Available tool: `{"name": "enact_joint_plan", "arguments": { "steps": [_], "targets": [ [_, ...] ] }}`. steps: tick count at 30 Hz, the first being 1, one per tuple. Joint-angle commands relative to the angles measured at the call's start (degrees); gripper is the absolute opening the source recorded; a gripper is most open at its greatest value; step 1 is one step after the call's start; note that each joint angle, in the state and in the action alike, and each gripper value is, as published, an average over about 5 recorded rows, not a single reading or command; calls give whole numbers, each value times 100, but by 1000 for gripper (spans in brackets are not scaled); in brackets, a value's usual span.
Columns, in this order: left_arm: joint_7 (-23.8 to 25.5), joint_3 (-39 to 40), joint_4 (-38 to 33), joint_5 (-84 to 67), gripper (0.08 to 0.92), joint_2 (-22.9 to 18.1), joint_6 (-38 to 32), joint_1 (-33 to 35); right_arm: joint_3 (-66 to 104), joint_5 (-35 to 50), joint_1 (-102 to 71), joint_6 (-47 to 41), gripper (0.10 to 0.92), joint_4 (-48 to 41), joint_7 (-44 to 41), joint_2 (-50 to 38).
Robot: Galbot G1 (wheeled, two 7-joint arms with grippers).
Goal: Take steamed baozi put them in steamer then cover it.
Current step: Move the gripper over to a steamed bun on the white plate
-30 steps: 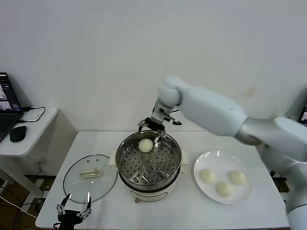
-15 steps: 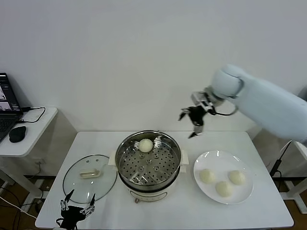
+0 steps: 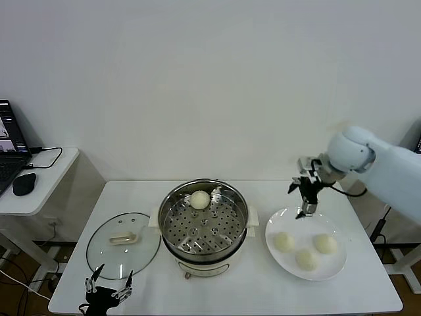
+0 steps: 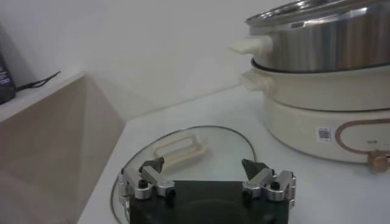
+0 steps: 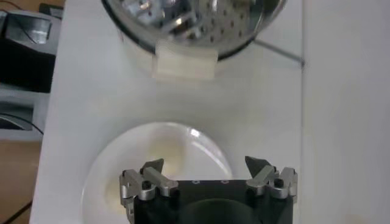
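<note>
Baozi transfer: one bun loaded, three waiting.

One steamed baozi [image 3: 200, 199] sat at the far side of the steamer [image 3: 205, 227]; three more [image 3: 306, 258] lay on the plate [image 3: 275, 255]. The right gripper [image 3: 304, 201] hung empty with jaws wide above the plate's far rim, so the next pick apparently called for descending onto a bun. The left gripper [image 3: 106, 288] waited wide apart near the glass lid [image 3: 123, 245].

Lid [image 3: 123, 245] left of steamer [image 3: 204, 227], plate [image 3: 306, 251] right
</note>
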Motion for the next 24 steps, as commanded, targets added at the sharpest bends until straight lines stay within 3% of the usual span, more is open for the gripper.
{"name": "enact_joint_plan", "arguments": {
  "steps": [1,24],
  "targets": [
    [7,-3,23,21,823,0,3,25,420,-557,-1259,-260,823,87,252,-95],
    [81,-4,135,134,823,-10,23,-65,801,-719,-1929,-251,823,-382,930,398]
  ]
}}
